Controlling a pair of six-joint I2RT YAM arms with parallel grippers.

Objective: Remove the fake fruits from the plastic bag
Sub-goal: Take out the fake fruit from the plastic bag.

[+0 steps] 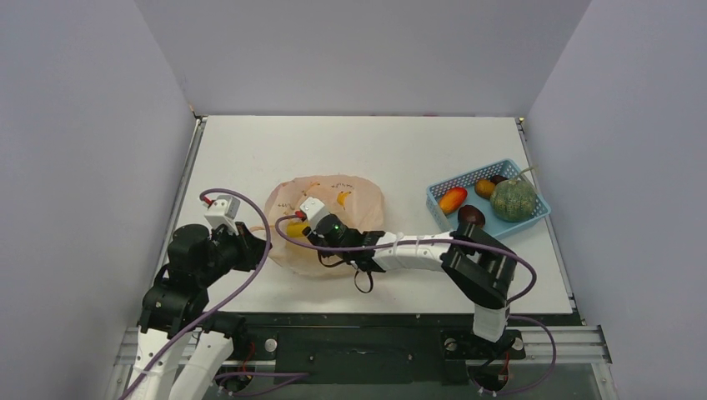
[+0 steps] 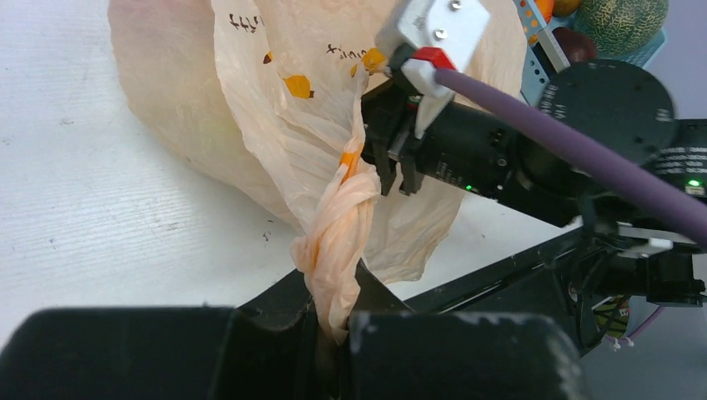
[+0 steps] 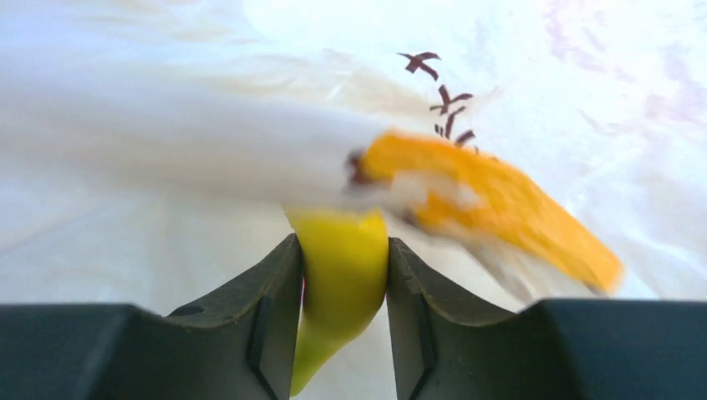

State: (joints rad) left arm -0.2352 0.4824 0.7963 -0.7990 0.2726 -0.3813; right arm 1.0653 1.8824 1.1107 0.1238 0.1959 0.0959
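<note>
The plastic bag [image 1: 333,198] lies left of the table's centre, peach-orange and printed with small bananas. My left gripper [image 1: 260,243] is shut on the bag's twisted handle [image 2: 338,242] at its near left edge. My right gripper [image 1: 302,225] reaches in from the right, inside the bag's mouth. In the right wrist view its jaws [image 3: 343,279] are closed on a yellow banana [image 3: 343,254], one of the fake fruits, with both fingers touching its sides. Bag film [image 3: 208,142] fills that view. A bit of the yellow banana [image 1: 295,229] shows from above.
A light blue basket [image 1: 440,198] stands at the right, holding a red-yellow mango [image 1: 452,200], a ribbed green melon [image 1: 512,200], a dark maroon fruit [image 1: 471,216] and an orange one [image 1: 484,187]. The right arm's wrist [image 2: 475,154] crosses over the bag's right part.
</note>
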